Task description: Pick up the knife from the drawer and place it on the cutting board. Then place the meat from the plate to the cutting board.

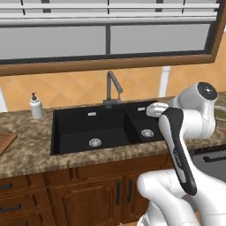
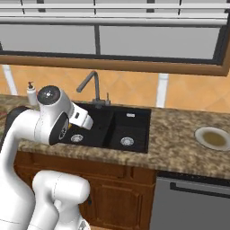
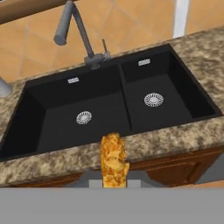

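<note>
The meat (image 3: 113, 161), a thin orange-yellow strip, stands up from the bottom middle of the hand view. My gripper (image 3: 114, 178) is shut on its lower end, and the fingertips show on either side of the strip. The hand (image 2: 81, 117) hangs over the front of the black sink. The plate (image 2: 214, 138), pale grey with an olive centre, lies on the counter to the right of the sink, with nothing on it. A corner of the reddish-brown cutting board (image 1: 5, 141) shows at the far left of the counter. The knife is out of view.
A double black sink (image 1: 99, 128) with a grey faucet (image 1: 112, 88) sits in the speckled granite counter. A soap dispenser (image 1: 35, 106) stands left of the sink. Wooden cabinets and shut drawers (image 1: 13, 207) run below; a dishwasher front (image 2: 193, 202) is under the plate.
</note>
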You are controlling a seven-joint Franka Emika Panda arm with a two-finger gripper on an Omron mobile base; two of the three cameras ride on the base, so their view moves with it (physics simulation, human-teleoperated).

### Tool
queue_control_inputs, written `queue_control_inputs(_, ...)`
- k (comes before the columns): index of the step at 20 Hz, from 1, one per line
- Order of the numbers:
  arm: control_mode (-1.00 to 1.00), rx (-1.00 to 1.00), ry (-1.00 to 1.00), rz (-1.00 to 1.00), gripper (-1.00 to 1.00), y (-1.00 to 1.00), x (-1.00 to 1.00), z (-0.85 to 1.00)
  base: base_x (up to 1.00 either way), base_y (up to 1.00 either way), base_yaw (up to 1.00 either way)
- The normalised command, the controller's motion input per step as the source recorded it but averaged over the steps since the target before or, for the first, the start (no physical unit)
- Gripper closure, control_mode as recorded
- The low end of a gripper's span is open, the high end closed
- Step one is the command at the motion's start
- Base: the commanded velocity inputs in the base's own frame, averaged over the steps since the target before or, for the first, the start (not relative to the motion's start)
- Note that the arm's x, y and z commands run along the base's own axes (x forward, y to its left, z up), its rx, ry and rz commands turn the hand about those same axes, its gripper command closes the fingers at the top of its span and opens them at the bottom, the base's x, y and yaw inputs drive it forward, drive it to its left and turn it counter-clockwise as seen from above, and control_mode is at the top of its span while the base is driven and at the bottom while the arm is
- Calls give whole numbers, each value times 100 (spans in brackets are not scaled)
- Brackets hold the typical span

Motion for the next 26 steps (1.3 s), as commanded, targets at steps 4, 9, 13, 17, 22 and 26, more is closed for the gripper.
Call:
queue_control_inputs(4,100,0,0,0,100,0,0,0,0,76,0)
queue_control_inputs(9,100,0,0,0,100,0,0,0,0,75,1)
queue_control_inputs(13,100,0,0,0,100,0,0,0,3,73,1)
queue_control_inputs(17,100,0,0,0,100,0,0,0,12,66,0)
queue_control_inputs(22,100,0,0,0,100,0,0,0,28,45,0)
queue_control_inputs(26,100,0,0,0,100,0,0,0,39,43,0)
